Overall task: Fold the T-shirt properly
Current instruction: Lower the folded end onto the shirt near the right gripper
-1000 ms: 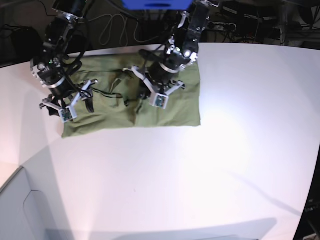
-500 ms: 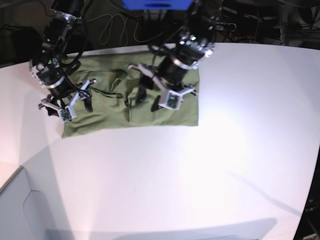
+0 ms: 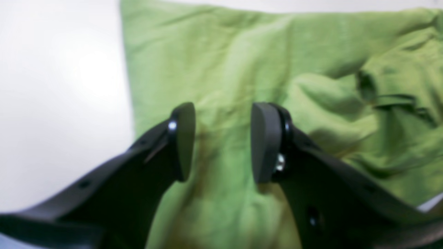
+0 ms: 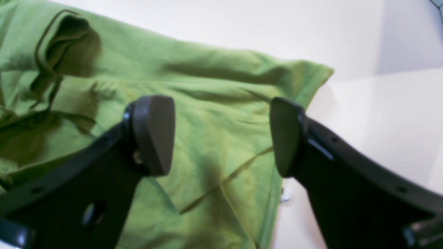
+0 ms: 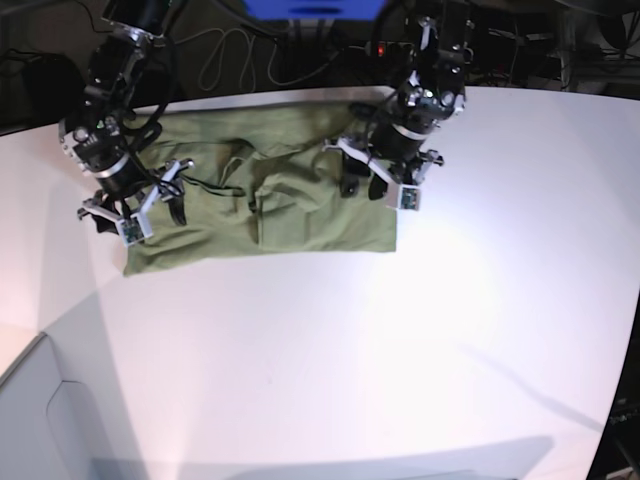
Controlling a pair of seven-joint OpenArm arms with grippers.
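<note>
Left fingers (image 3: 221, 141): spread, nothing between the pads, hovering over the cloth near its straight side edge; in the base view this arm stands at the shirt's right end (image 5: 385, 185).
Right fingers (image 4: 221, 135): spread wide, empty, poised above a corner of the cloth at the other end (image 5: 150, 205).
Garment: plain olive-green short-sleeved T-shirt of thin wrinkled fabric (image 5: 270, 190), lying on the white tabletop (image 5: 400, 340) toward its far edge, between the two arms.
Lay of cloth: a long band running left to right; near and right edges fairly straight; bunched ridges and loose folds about the middle.
Done so far (judgement): apparently doubled lengthwise into a strip, though not neatly.
Left to do (judgement): smooth the rumpled middle, then bring one end over the other to make a compact packet.
Grip status: neither arm holds fabric.
</note>
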